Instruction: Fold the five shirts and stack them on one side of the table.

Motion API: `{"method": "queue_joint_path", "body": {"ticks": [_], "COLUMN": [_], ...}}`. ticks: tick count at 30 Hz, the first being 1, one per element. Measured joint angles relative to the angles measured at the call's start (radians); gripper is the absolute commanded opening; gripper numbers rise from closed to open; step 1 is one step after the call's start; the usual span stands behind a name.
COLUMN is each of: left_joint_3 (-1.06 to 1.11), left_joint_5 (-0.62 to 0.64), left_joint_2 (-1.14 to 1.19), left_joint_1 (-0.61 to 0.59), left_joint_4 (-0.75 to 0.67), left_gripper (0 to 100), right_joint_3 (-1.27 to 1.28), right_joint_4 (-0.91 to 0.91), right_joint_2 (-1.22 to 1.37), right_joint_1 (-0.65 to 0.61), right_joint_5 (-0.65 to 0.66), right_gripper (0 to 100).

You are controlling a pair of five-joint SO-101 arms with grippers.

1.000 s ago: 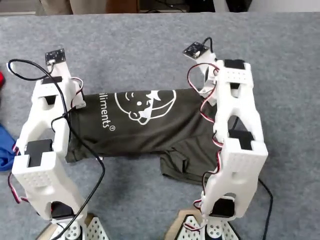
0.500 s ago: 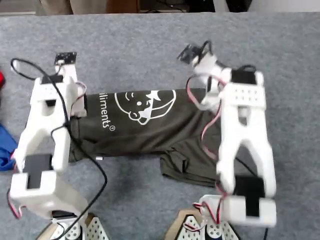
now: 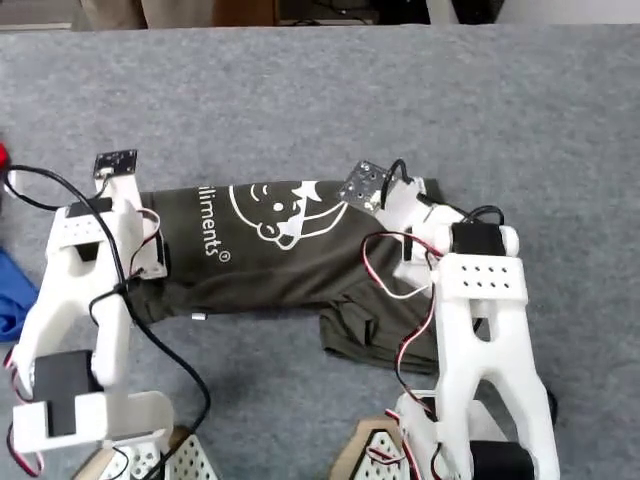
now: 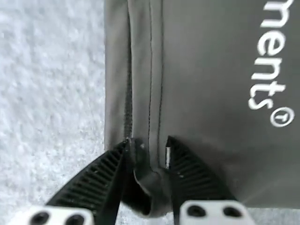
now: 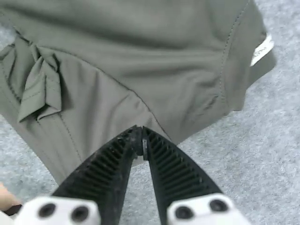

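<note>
Left hand [image 4: 147,143] slightly open around a rolled pinch of hem [image 4: 140,70] at one end of the shirt [image 3: 290,260]. Right hand [image 5: 141,133] closed almost tip to tip at the shirt's thin edge at the opposite end, apparently empty above it, not far from a crumpled sleeve [image 5: 40,89].

Long axis of the shirt running straight across the worktop [image 3: 300,90], from one hand to the other, with the garment lying between them and neither arm nearer to its middle. Probably a matter of gripping both ends and carrying them the same way at once, square to that axis, so the fold line stays straight.

Dark olive knit, thin and limp, mostly flat but puckered at the left hand. Double row of stitching along the hem, white print [image 3: 290,210] on the upper face, small pale label [image 5: 261,49] poking out at one corner. Sleeve gathered into pleats, likely to drag or bunch under a fold. Grey worktop covering, felt-like and nappy, likely enough to grip cloth. Ribbed black pads on both hands. Blue cloth [image 3: 10,290] at the worktop's edge, well apart.
</note>
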Motion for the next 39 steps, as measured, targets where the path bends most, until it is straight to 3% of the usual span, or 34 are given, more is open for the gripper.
{"method": "queue_joint_path", "body": {"ticks": [5,17,26,28,31,33,36,39], "left_joint_3": [-0.044,-0.066,0.143,0.166,0.166,0.147,0.1,0.04], "left_joint_5": [0.0,0.018,0.003,0.003,0.075,0.152,0.253,0.279], "left_joint_2": [0.098,0.012,-0.195,-0.232,-0.282,-0.295,-0.296,-0.267], "left_joint_1": [0.0,0.0,-0.002,-0.014,-0.063,-0.098,-0.117,-0.084], "left_joint_4": [0.043,0.13,0.133,0.107,0.069,0.046,0.009,-0.034], "left_gripper": [1,2,3,8,24,28,25,14], "right_joint_3": [0.0,0.0,0.0,0.0,0.0,0.0,0.0,0.0], "right_joint_4": [0.0,0.0,0.0,0.0,-0.015,-0.02,-0.038,-0.075], "right_joint_2": [-0.006,-0.006,-0.006,-0.006,-0.006,-0.006,-0.006,-0.006], "right_joint_1": [0.0,0.0,0.0,0.0,0.0,0.0,0.0,0.0], "right_joint_5": [0.0,0.0,0.0,0.0,0.0,0.0,0.0,0.0], "right_gripper": [0.5,0.5,0.5,0.5,0.5,0.5,0.5,0.5]}}
